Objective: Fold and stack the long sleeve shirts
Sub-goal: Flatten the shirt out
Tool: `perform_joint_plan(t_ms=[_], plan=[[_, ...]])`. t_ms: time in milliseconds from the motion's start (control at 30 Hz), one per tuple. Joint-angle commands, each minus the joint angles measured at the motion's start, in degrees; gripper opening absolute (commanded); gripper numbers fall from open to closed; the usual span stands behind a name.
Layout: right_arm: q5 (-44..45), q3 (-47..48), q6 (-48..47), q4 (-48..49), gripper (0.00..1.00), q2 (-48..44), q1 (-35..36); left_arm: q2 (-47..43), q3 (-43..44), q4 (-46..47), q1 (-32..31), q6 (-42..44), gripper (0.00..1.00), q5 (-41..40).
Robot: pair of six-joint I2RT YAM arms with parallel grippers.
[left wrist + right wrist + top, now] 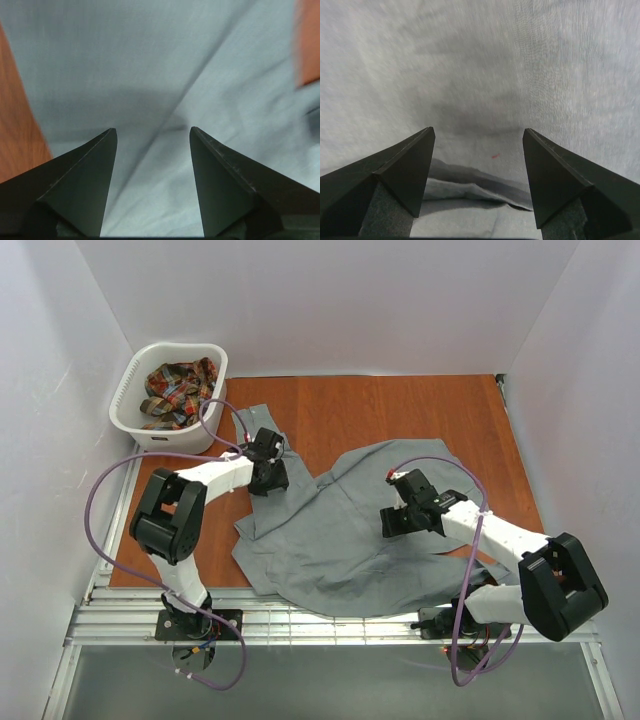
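Cloth of the grey shirt (330, 540), judged light and limp, was spread just beneath the parted, empty left gripper (152, 131) and right gripper (478, 131), and a hem was judged best pinched.

- Top external: fixed high behind the arm bases (190, 625), faces down and far across the whole table (400, 400); wide, distant.
- Left wrist: looks out between its own fingers (85, 185), very near the grey shirt (150, 60); wood at left and right edges.
- Right wrist: same, fingers (400, 180) low in frame, cloth fills it.
- Shared: the shirt; top view holds both close patches, a little left and right of middle.
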Motion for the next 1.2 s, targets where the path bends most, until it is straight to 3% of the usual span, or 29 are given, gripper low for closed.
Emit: perform_joint_plan(t_ms=[0, 233, 400, 700, 767, 933, 1067, 1167], plan=[[0.88, -0.86, 0.51, -2.67, 0.67, -0.3, 0.23, 3.46, 3.3, 1.52, 0.71, 0.01, 0.56, -4.05], [-5.52, -3.41, 1.65, -8.38, 0.68, 1.45, 0.49, 15.06, 14.01, -0.31, 6.68, 2.3, 0.56, -6.52], [-9.4, -4.64, 3.76, -10.67, 0.68, 0.4, 2.42, 26.91, 31.64, -5.05, 8.97, 4.93, 0.55, -11.43], [-14.67, -3.85, 4.12, -12.44, 0.68, 1.19, 6.47, 43.63, 64.45, -10.43, 10.12, 7.48, 0.58, -13.38], [-15.2, -1.14, 3.77, -12.09, 0.68, -0.29, 6.56, 41.98, 63.7, -5.89, 10.12, 8.88, 0.66, -11.89], [-8.09, 9.4, 0.79, -12.26, 0.66, -1.36, 1.65, 25.12, 46.34, 3.89, 9.77, 9.68, 0.78, -7.94], [-8.52, 17.49, -3.17, -9.81, 0.65, 1.18, -14.04, 11.94, 33.57, 2.42, 7.75, 10.04, 0.83, -4.16], [-9.66, 20.66, -4.23, -6.11, 0.64, 4.33, -21.8, 2.44, 22.52, 0.48, 3.71, 9.86, 0.83, -2.57]])
